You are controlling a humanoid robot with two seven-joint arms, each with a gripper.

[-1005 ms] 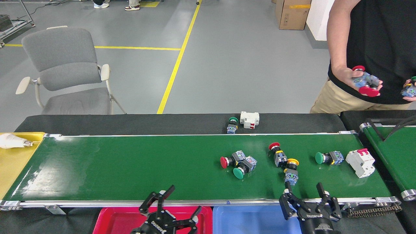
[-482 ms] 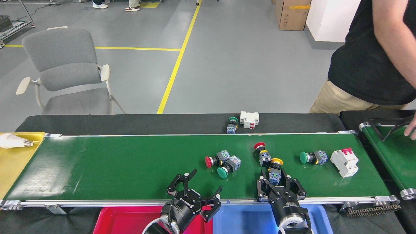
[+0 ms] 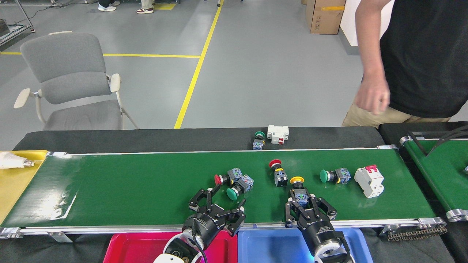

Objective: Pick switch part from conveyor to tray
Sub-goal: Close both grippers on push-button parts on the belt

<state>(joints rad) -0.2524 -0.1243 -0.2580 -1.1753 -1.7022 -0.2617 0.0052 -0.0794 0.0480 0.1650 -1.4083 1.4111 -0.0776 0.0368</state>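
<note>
The conveyor [image 3: 128, 182] carries several switch parts: a red-capped one [image 3: 228, 178] touching a green-capped one [image 3: 239, 188], another red-capped one [image 3: 278, 172], a yellow-capped one [image 3: 298, 187], a green-capped one [image 3: 334, 175] and a white breaker [image 3: 369, 176]. My right gripper [image 3: 310, 206] is closing over the belt's near edge, its fingers on either side of the yellow-capped part's blue base. My left gripper [image 3: 221, 204] is open just in front of the green-capped part, holding nothing. A red tray [image 3: 139, 248] and a blue tray [image 3: 270, 246] sit below the near rail.
A green-capped switch [image 3: 259, 140] and a white breaker [image 3: 278, 134] lie on the black strip behind the belt. A yellow tray [image 3: 14, 190] with a bulb [image 3: 12, 160] is at left. A person's hand [image 3: 371, 96] hangs at back right. A second green belt [image 3: 438, 171] is at right.
The belt has carried the parts leftward. Both grippers advanced over the near edge, the right one closing in around the yellow-capped part. The person's hands no longer hold parts.
</note>
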